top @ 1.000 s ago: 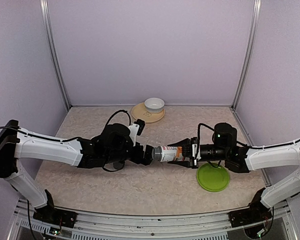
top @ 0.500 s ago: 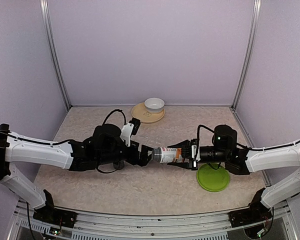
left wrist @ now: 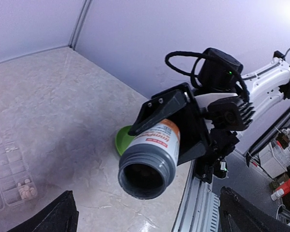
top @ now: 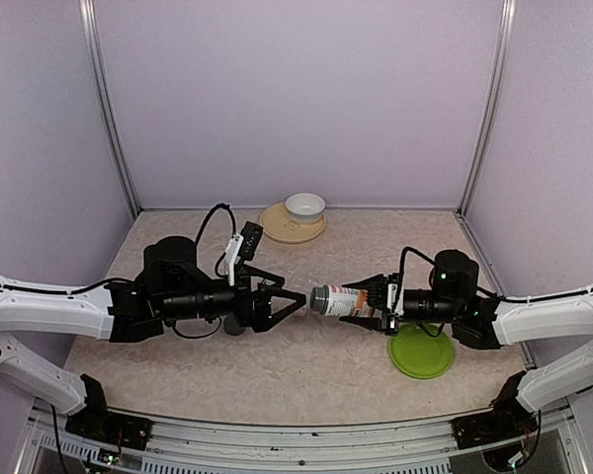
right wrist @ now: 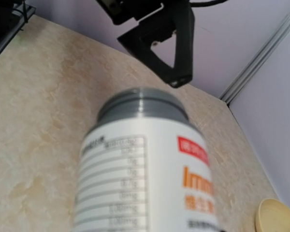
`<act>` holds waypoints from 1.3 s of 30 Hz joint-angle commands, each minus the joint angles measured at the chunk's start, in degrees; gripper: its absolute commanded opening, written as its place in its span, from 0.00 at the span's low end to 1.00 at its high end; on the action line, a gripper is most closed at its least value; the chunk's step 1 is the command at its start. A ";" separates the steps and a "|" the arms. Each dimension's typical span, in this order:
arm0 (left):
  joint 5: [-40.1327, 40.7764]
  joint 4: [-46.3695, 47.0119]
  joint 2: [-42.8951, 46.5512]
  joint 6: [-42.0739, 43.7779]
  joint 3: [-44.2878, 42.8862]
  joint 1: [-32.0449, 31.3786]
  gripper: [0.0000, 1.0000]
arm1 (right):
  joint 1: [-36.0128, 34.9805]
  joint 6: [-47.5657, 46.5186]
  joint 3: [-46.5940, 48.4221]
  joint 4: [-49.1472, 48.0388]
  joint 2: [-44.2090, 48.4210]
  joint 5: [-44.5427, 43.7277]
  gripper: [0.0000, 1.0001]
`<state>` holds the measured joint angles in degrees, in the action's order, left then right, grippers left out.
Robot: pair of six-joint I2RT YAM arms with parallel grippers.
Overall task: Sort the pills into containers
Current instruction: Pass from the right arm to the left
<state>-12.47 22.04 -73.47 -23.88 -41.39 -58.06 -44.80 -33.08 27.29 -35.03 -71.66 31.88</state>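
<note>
1. The right gripper [top: 362, 300] is clamped round the body of a pill bottle [top: 336, 299]. It holds the bottle level above the middle of the table, with the uncapped mouth pointing left.
2. The left gripper [top: 289, 307] hangs just left of that mouth with its fingers spread wide and nothing between them.
3. The pill box [left wrist: 8, 170] lies flat on the table on the left side and shows only in the left wrist view. A few pale pills [left wrist: 24, 190] sit in one of its compartments.
4. The bottle looks like stiff, smooth plastic with a glossy label. It is probably light, and slippery if it is squeezed only at its rim. The mid-body hold looks like the safe one.
5. The dark mouth shows no pills, so I cannot tell how full the bottle is.
6. The pills are tiny and hard and would likely roll or bounce. Tipping them out gently seems wiser than pinching them.
7. The pill box is thin and clear, so it probably slides when nudged. It may need pinning at an edge.
8. The green plate [top: 422, 352] lies on the near right, below the right wrist.
</note>
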 commanded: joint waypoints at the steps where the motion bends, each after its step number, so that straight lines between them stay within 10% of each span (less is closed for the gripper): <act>1: -9.84 4.81 -1.61 0.05 0.43 0.49 0.99 | 0.41 0.07 -0.48 -1.22 1.25 3.14 0.12; 20: -13.81 5.31 -9.57 -1.72 -5.70 0.25 0.98 | -0.31 0.63 -0.48 -5.13 -0.26 9.20 0.12; 39: -15.18 2.40 -13.68 -1.52 -9.73 -0.43 0.74 | -0.73 0.47 0.92 -4.28 -1.44 7.52 0.14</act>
<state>-26.11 24.16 -86.11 -25.52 -49.10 -58.28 -44.99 -33.10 26.63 -38.44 -72.47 40.05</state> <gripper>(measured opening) 0.764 0.511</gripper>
